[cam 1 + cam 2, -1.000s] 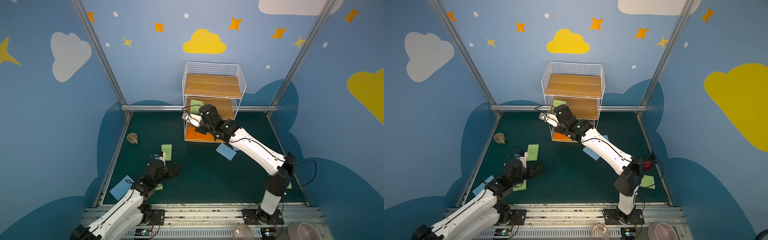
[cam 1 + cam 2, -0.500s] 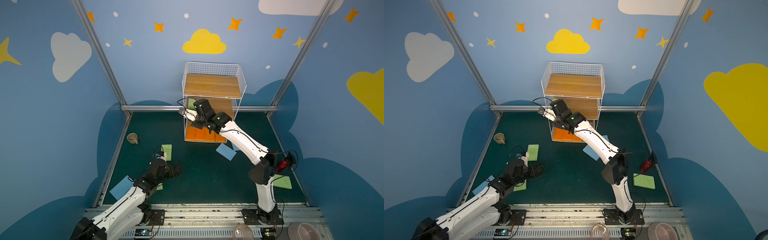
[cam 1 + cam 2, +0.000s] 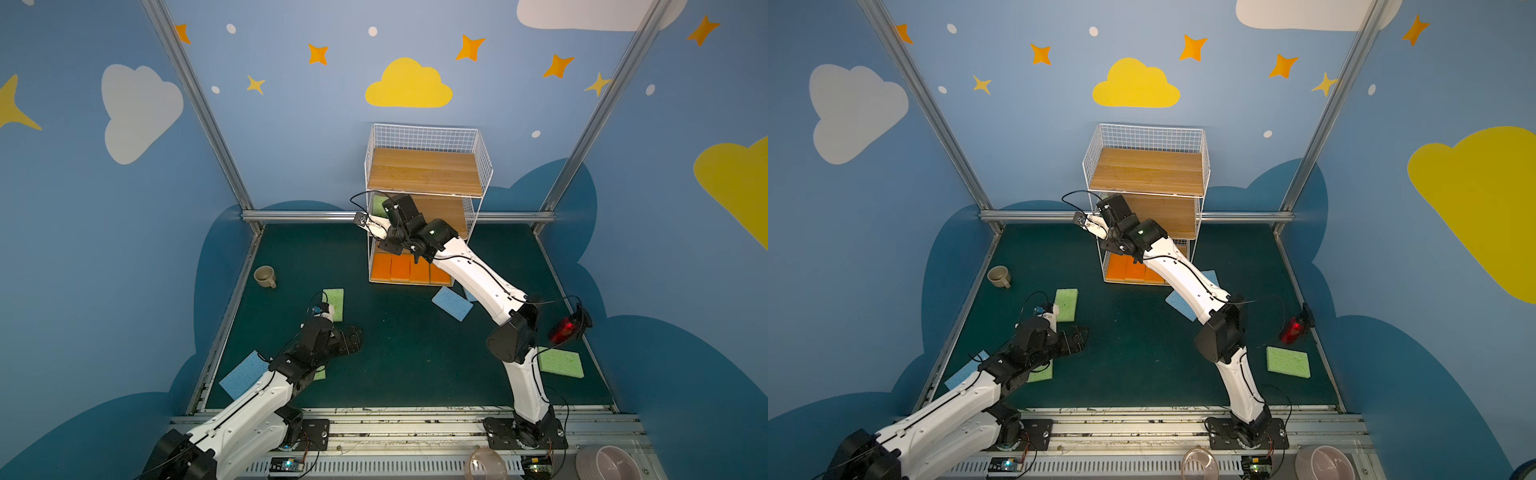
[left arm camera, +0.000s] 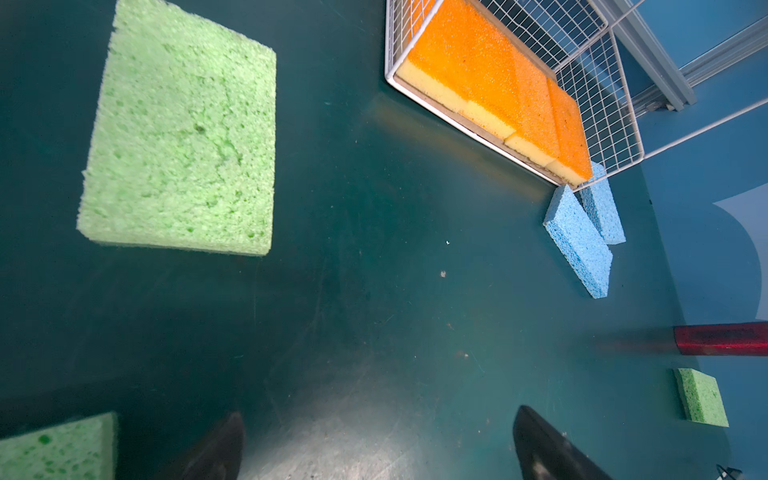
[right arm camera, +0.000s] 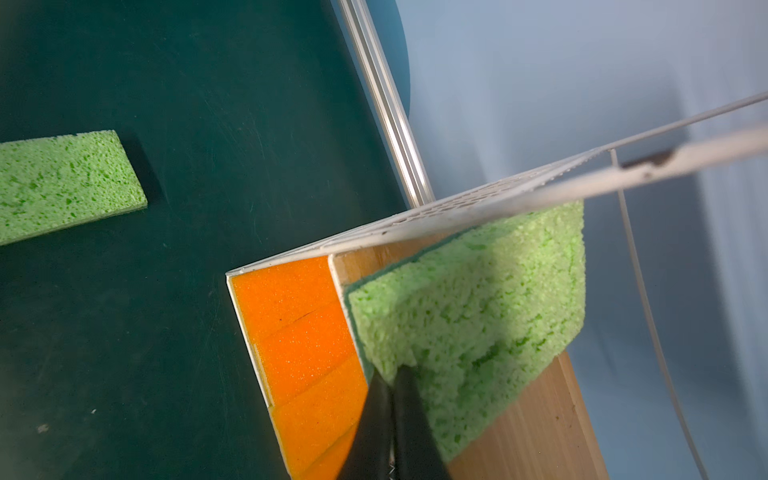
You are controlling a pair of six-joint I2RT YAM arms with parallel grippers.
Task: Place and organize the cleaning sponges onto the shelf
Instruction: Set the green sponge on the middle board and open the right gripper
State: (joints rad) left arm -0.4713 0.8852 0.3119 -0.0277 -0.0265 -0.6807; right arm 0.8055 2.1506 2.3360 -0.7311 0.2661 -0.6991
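left tool (image 4: 378, 415): jaws wide, empty, above the surface (image 4: 374, 249).
loose green sponge (image 4: 178, 137): flat, just beyond left tool; left arm nearer.
right tool (image 5: 392, 374): clamped on near edge of held green sponge (image 5: 478, 316).
held green sponge: over shelf (image 3: 424, 172) middle board (image 5: 540, 415); long axis seems to run away from right tool.

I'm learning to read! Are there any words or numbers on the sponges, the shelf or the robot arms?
None can be read.
The sponges, the shelf and the mug are plain.
Tiny marks on the left arm and the small boards at the rail are too small to read.
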